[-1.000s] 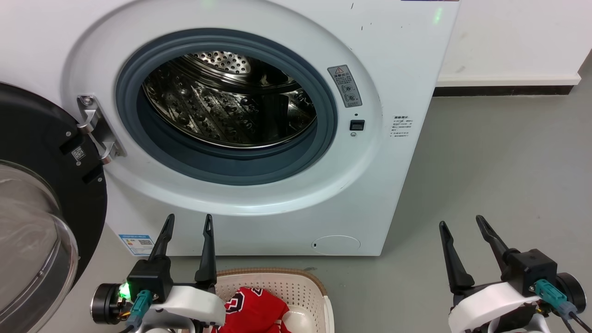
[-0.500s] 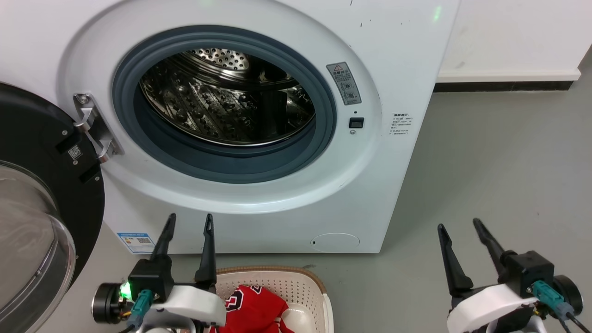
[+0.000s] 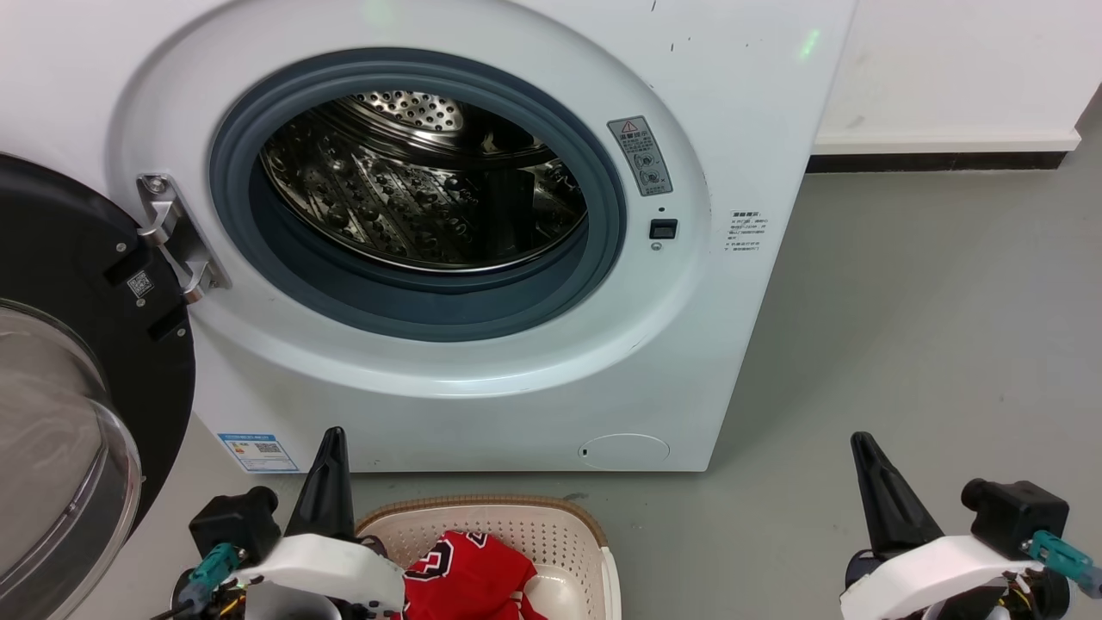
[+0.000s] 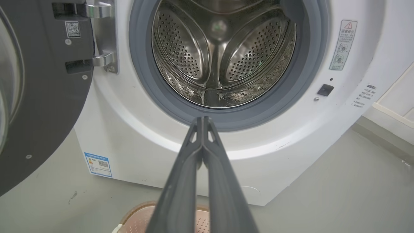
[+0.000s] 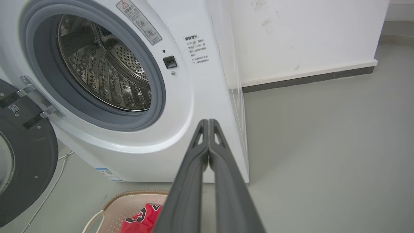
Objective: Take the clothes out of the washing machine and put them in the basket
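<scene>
Left gripper (image 3: 331, 448) closed, fingers pressed flat together, holding nothing; in the left wrist view its tips (image 4: 202, 122) point at the lower gasket. Right gripper (image 3: 865, 455) likewise clamped on nothing, well to the right over grey floor (image 3: 930, 327); in the right wrist view its tips (image 5: 208, 123) point at the machine's right front corner.

Red jersey (image 3: 469, 573) lies in the basket (image 3: 551, 527), bunched in a heap, not flat. No clear long axis; the heap spreads roughly left-right across the near part, cut by the bottom edge. Black-and-white print shows on its left fold, partly folded under, not readable. It also shows in the right wrist view (image 5: 142, 220).

Basket sits on the floor just in front of the washing machine (image 3: 758, 129), below the porthole and just right of the left gripper. Brown rim curves along its far side.

Washer front faces the camera. Door (image 3: 77, 284) hangs open to the left on a metal hinge (image 3: 176, 237). Steel drum (image 3: 413, 198) shows bare perforated metal inside the grey gasket (image 3: 413, 320).

Writing: grey warning sticker (image 3: 640, 157) with a red triangle, right of the porthole, text too small. Block of Chinese print (image 3: 747, 232) beside the black latch slot (image 3: 664, 229), not legible. Blue-and-white label (image 3: 258, 451) with a QR code at the lower left front. Small QR sticker (image 3: 139, 283) on the door rim. No brand name readable.
</scene>
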Robot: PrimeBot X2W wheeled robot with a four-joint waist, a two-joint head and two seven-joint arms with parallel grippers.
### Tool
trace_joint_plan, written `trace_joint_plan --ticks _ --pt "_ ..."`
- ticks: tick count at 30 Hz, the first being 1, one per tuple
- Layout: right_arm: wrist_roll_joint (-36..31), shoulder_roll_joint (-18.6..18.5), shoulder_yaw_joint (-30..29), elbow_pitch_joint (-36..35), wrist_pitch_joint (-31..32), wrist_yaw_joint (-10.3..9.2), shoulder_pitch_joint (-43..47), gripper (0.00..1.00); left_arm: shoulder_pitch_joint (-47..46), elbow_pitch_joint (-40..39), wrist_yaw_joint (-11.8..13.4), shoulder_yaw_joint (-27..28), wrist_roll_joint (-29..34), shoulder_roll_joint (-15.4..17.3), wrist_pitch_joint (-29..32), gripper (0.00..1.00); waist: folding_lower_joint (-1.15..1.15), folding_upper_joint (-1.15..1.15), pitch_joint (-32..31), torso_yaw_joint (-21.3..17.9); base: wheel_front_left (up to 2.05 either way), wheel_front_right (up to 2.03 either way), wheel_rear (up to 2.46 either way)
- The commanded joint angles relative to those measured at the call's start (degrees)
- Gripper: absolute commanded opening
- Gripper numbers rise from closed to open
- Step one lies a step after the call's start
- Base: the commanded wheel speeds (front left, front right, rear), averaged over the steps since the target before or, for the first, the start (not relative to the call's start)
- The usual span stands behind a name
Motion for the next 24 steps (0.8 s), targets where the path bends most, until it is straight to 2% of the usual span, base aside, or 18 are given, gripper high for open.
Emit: trace_joint_plan --ticks 1,22,24 --pt "3.3 -0.49 -0.18 -0.44 0.16 0.0 -1.84 0.0 -1.41 -0.82 -0.35 0.41 -2.88 0.06 0.62 0.0 0.0 0.0 -0.02 0.02 0.0 0.0 0.0" --pt "24.63 -1.25 -1.11 1.93 2.06 -0.01 -3.79 0.0 -2.19 -0.28 -2.1 2.56 -22.98 0.02 5.35 0.0 0.0 0.0 -0.19 0.23 0.0 0.0 0.0" --pt "28.11 -1.34 -1.32 2.31 2.41 -0.01 -4.12 0.0 -2.35 -0.14 -2.39 2.97 -26.3 0.02 6.19 0.0 0.0 0.0 -0.22 0.27 0.0 0.0 0.0"
